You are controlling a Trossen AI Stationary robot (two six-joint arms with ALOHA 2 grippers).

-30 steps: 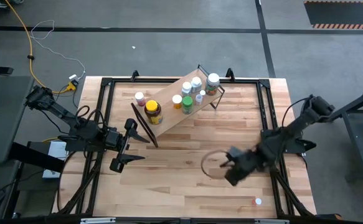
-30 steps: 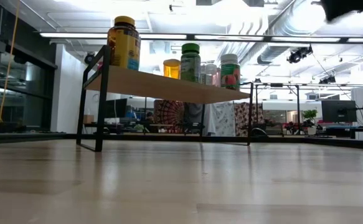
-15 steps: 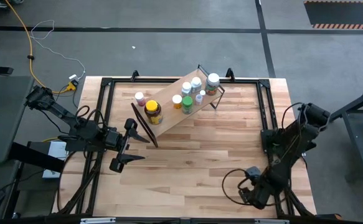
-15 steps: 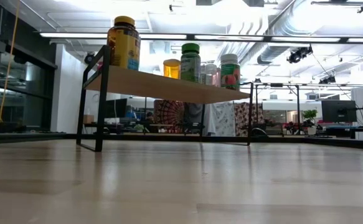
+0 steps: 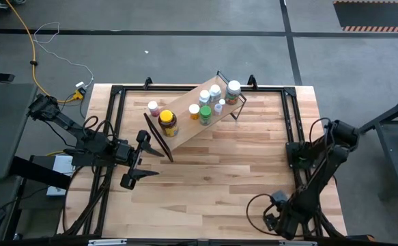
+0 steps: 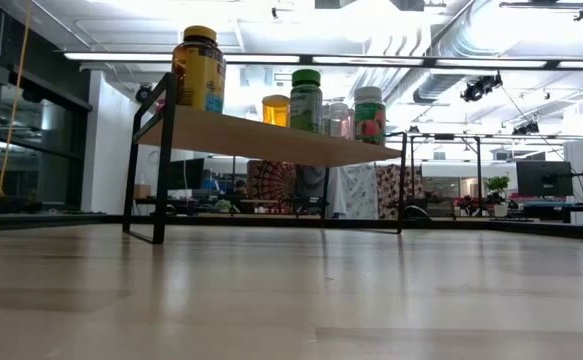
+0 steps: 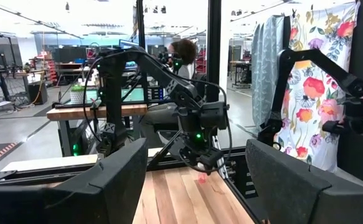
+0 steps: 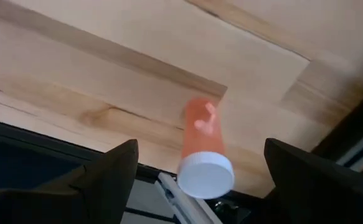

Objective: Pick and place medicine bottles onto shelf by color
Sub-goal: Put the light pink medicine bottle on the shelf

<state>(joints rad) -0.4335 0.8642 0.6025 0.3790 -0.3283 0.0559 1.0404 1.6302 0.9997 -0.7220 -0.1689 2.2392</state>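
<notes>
The shelf (image 5: 197, 115) stands aslant at the table's far middle on its black wire ends. On it are an amber jar with a yellow lid (image 5: 167, 123), a green bottle (image 5: 205, 115) and several white-capped ones (image 5: 233, 89). A white-capped pink bottle (image 5: 153, 107) shows beside the shelf's left end. A tiny orange bottle with a white cap (image 8: 203, 149) stands upright on the table near its near right corner. My right gripper (image 8: 201, 149) hangs open above it and points down, a finger on either side, touching nothing. My left gripper (image 5: 151, 162) waits open at the left.
Black frame rails (image 5: 291, 130) run along the table's sides. The table's near edge (image 8: 106, 152) lies close to the orange bottle. A loose cable loop (image 5: 257, 205) hangs by my right gripper. A person (image 7: 182, 53) sits in the room beyond the table.
My right gripper has swung from the table's middle right toward the near right corner, sinking and rolling at the wrist. It now stands over the orange bottle, still open.
</notes>
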